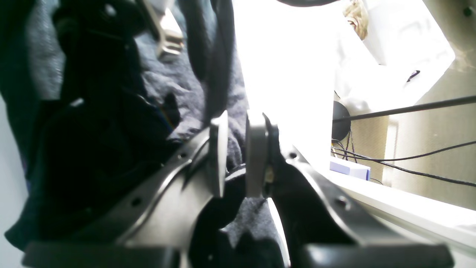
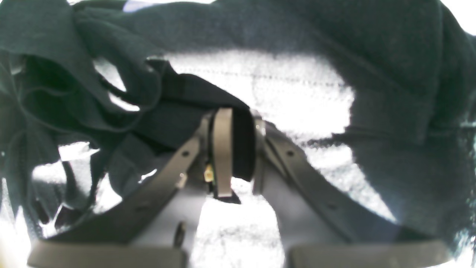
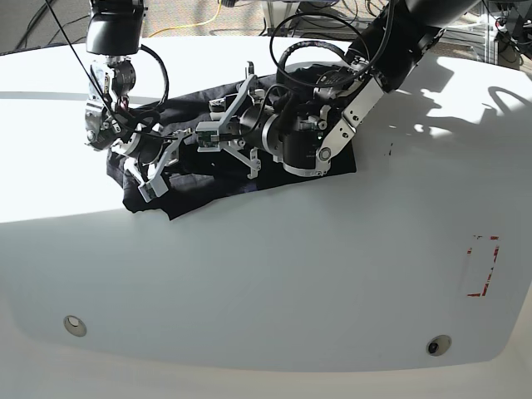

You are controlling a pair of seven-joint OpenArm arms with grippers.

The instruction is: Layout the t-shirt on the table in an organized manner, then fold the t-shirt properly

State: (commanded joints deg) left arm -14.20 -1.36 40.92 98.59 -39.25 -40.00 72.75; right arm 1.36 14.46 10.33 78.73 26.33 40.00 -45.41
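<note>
Left gripper [image 1: 237,154], seen from its own wrist camera, had its two pale pads close together with a narrow gap; dark cloth of the t-shirt [image 1: 156,85] showed in and behind that gap, but whether the pads actually pinched it could not be told. Most of that view's left half was black fabric and blurred dark hardware, hard to separate. Beyond the fingers the table [image 1: 390,208] was blown out to white, its edge running off to the right, with black cables [image 1: 409,160] and a small pale box [image 1: 349,168] beyond the edge.

Right gripper [image 2: 234,149] was clamped on a dark fold of the t-shirt [image 2: 390,56]: a thick black wad sat between the grey pad and the opposite finger. Around it, cloth hung in loose folds with bright sunlit patches on it; the view was soft and overexposed, so no print or lettering could be made out.

From the base view, the left gripper [image 3: 218,133] reached in from the right, the right gripper [image 3: 150,170] from the left, both low over the t-shirt [image 3: 187,187]. The shirt lay bunched and creased on the far half of the table [image 3: 274,274], largely hidden under both arms. Nearer the front edge sat two small metal discs [image 3: 75,325], well apart, and a red dashed rectangle [image 3: 482,266] at the right.
</note>
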